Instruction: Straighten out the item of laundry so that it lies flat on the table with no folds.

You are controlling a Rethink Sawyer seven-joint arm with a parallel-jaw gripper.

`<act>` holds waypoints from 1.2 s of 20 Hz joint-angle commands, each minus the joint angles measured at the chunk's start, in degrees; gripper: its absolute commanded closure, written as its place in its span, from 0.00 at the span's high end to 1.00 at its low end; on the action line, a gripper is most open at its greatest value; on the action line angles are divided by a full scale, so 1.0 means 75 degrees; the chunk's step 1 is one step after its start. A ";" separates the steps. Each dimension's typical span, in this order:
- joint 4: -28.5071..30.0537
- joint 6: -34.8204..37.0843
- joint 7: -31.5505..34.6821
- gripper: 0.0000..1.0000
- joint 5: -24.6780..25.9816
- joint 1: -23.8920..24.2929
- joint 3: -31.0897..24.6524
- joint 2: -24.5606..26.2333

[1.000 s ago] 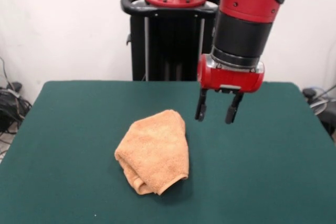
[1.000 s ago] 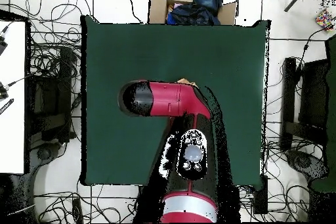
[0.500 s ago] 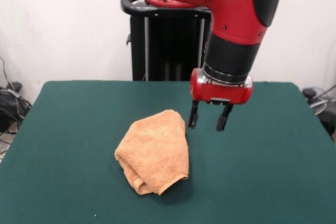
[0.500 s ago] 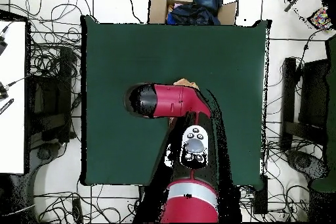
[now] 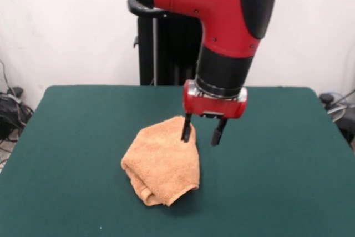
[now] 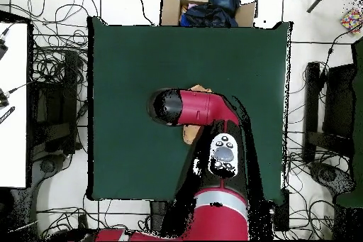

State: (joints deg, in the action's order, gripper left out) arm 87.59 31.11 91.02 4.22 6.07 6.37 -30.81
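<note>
The orange-tan towel [image 5: 162, 162] lies bunched and folded over itself near the middle of the dark green table [image 5: 277, 181]. My gripper [image 5: 202, 135] is open and empty, hanging well above the towel's far right edge, one finger over the cloth and the other over bare table. In the overhead view the arm [image 6: 191, 108] hides most of the towel [image 6: 189, 132]; only small bits of it show beside the arm. The stripe bands and the tag do not show.
The black pedestal [image 5: 166, 43] stands behind the table's far edge. In the overhead view a cardboard box of dark cloth [image 6: 209, 3] sits beyond the table's top edge, and cables [image 6: 49, 76] lie on the floor around the table.
My gripper has moved left in the front view and come lower, from over bare table to the towel's far right edge. It stays open. The towel has not moved.
</note>
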 commanded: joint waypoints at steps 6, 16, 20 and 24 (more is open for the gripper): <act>-0.0425 -0.1297 0.1010 1.00 0.0274 0.0464 -0.0176 0.1435; -0.0433 -0.1376 0.0488 1.00 0.0197 0.1046 -0.0877 0.2229; -0.0331 -0.1238 0.0273 1.00 0.0240 0.1352 -0.1233 0.2213; 0.0090 -0.0945 0.0624 0.00 0.0047 0.1305 -0.1155 0.1724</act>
State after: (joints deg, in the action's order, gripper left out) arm 83.97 20.93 91.02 4.19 14.85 2.87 -20.42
